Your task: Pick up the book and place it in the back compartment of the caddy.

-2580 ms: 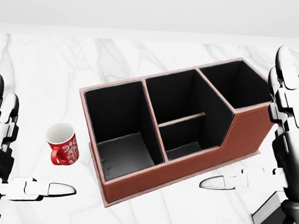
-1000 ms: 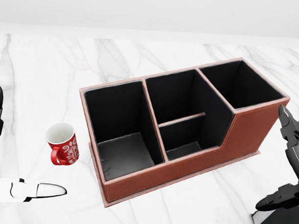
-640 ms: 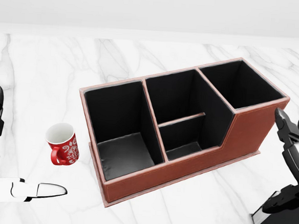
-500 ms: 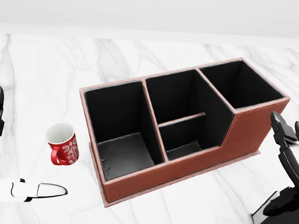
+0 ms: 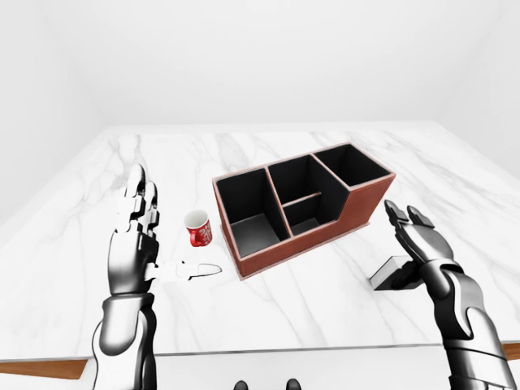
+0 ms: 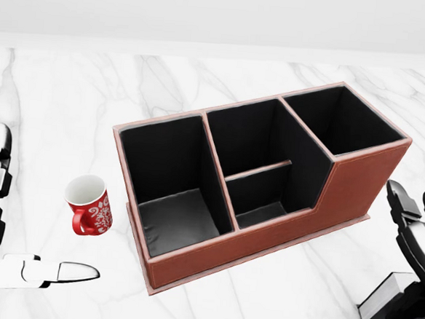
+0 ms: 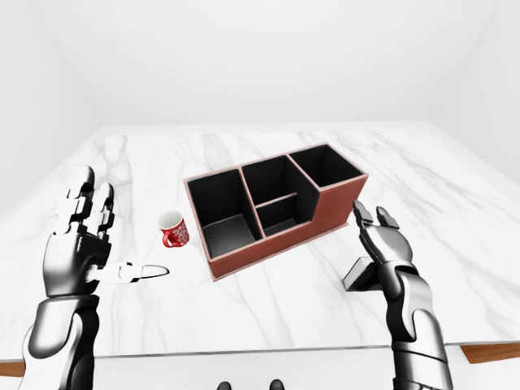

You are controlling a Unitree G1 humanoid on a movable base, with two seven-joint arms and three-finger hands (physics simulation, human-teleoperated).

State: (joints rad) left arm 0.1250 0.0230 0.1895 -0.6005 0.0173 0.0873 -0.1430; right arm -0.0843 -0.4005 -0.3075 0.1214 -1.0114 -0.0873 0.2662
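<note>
Marble runs white and grey-veined under everything on this table (image 5: 325,309), and in the left-eye view the book (image 5: 388,272), a small dark slab with a pale edge, lies flat near the table's lower right, well clear of the reddish-brown caddy (image 5: 302,206) up and to its left. The right hand (image 5: 418,244) hangs directly over the book's right end, fingers spread and nothing gripped; whether it touches the cover I cannot tell. The left hand (image 5: 136,236) stands upright and splayed far across at the view's left, beyond the red mug (image 5: 198,229), so the right arm is plainly the nearer one. In the head view only a corner of the book shows at the bottom right, its pale edge facing left toward the caddy, with the dark fingers (image 6: 412,232) above and partly over it; its long axis seems to run left to right, though too much is cut off to be sure. In the right-eye view the book sits just below and left of the open right hand, and the caddy's back compartment (image 7: 327,165), the tall one at its upper right end, lies up and left from there, a short lift away by my reckoning.
</note>
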